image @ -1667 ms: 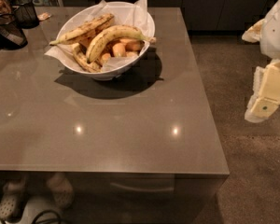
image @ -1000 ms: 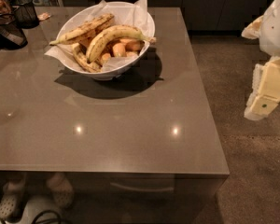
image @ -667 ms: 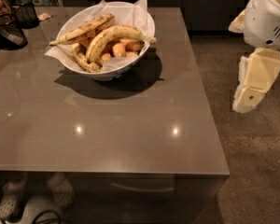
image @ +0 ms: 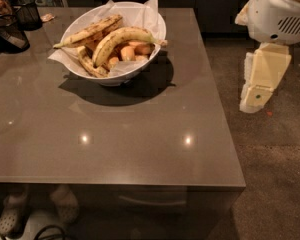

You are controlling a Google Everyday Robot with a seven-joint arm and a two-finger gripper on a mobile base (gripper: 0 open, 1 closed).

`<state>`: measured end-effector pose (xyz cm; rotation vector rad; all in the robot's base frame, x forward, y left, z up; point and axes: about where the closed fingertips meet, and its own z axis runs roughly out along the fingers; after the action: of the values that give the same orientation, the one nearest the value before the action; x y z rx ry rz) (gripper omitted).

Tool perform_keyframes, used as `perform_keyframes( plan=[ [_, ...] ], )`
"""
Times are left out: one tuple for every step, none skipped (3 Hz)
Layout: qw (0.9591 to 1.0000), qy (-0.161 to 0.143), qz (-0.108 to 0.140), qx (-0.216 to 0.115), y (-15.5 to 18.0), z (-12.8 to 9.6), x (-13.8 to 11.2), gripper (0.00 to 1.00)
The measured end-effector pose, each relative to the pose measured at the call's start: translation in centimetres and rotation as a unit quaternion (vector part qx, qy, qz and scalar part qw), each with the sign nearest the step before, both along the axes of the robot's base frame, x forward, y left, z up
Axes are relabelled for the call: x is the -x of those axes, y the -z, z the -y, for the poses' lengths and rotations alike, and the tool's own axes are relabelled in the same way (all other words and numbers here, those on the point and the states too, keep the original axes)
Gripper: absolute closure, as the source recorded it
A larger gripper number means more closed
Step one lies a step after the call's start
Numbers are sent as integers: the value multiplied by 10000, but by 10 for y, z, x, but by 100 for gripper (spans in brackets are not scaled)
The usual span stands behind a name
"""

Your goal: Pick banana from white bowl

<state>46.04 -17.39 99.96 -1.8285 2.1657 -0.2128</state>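
Note:
The white bowl [image: 159,30], lined with crumpled white paper, stands at the far middle of the grey table [image: 140,134]. The large curved yellow banana [image: 117,38] lies on top in the bowl, its stem end pointing right. A straighter brown-speckled banana [image: 89,31] lies behind it and a small dark-spotted one [image: 90,64] in front of it at the left. Orange-tan pieces [image: 132,51] lie under the large banana. My gripper [image: 255,94] hangs at the end of the white and cream arm, off the table's right edge, well apart from the bowl and holding nothing.
A black mesh cup [image: 27,11] and a dark object [image: 7,34] stand at the table's far left. The table's right edge runs next to the arm, with speckled floor [image: 275,174] beyond it. A person's shoes [image: 12,216] show under the front edge.
The arm with the gripper has swung left, closer to the table's right edge, and its white joint now fills more of the top right. The bowl and bananas have not moved.

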Motion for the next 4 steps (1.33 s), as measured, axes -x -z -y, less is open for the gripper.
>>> perform_keyframes(
  plan=[
    [9996,-82,95,-256,-10,-13,-21,0],
    [9993,-144,78,-323,-22,-29,-61,0],
    [9991,-366,71,-204,-26,-63,-104,0],
    [9982,-459,250,-300,-32,-77,-115,0]
  ],
)
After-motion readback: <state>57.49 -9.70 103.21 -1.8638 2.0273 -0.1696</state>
